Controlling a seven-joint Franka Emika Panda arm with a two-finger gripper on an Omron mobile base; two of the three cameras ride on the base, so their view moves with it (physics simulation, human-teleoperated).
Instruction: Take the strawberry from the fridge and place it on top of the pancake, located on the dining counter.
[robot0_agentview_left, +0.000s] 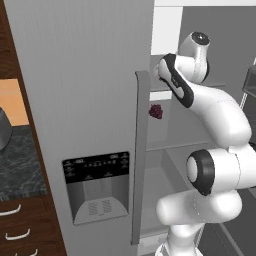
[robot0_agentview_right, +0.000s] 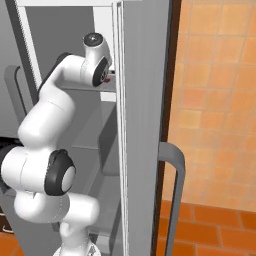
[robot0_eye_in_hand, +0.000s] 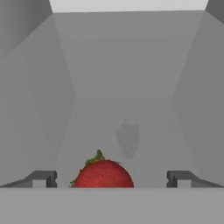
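Inside the fridge (robot0_agentview_left: 80, 100), the gripper (robot0_eye_in_hand: 111, 179) is spread wide, and the red strawberry (robot0_eye_in_hand: 103, 175) sits right between its two fingers (robot0_eye_in_hand: 41, 178), not pinched.

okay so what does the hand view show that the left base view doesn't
The hand view alone shows the strawberry sitting between the gripper fingertips, which stand wide apart on either side, not touching it. The left base view alone shows the black dispenser panel, the long door handle, a maroon lumpy fruit on a shelf, and the arm. Both show the fridge interior's grey walls.
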